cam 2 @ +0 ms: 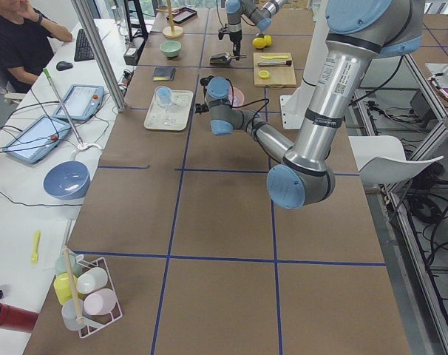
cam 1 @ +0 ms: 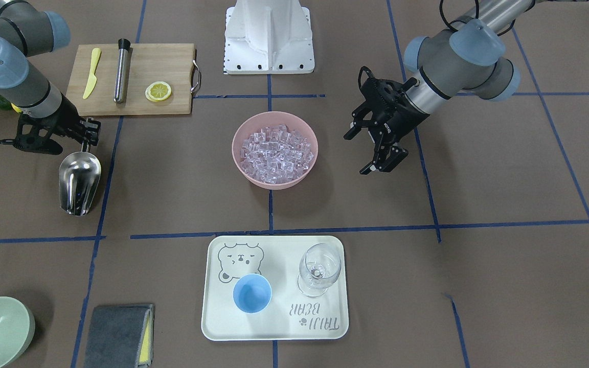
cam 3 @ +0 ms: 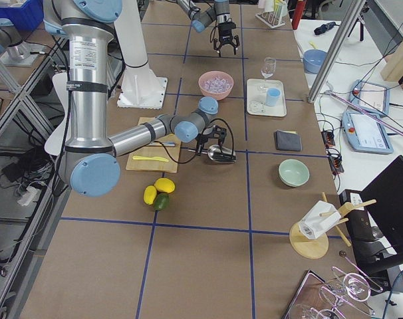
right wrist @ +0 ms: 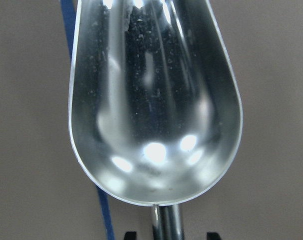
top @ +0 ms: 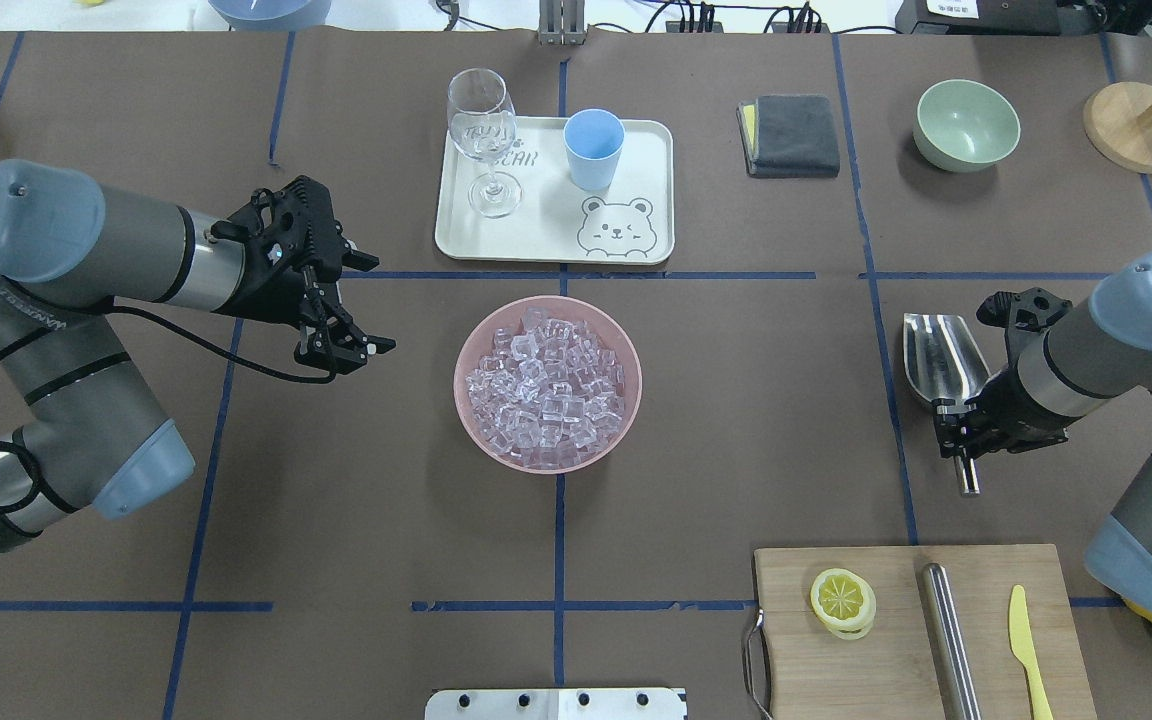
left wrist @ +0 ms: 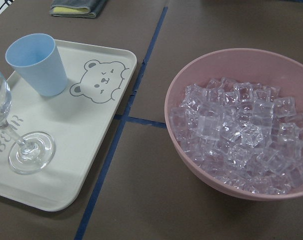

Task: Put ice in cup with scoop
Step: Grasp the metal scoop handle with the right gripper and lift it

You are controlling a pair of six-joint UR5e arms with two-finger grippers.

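Scoop lies near the counter's right edge, with the right gripper closing on its handle, not yet pinching. Ice fills pink bowl mid-counter. Cup stands on tray at far edge. Left gripper spread, empty.

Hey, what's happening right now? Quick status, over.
Left gripper open, empty, beside pink bowl. Right gripper closing on scoop handle. Scoop empty, ice in bowl, cup empty. Wine glass close beside cup.
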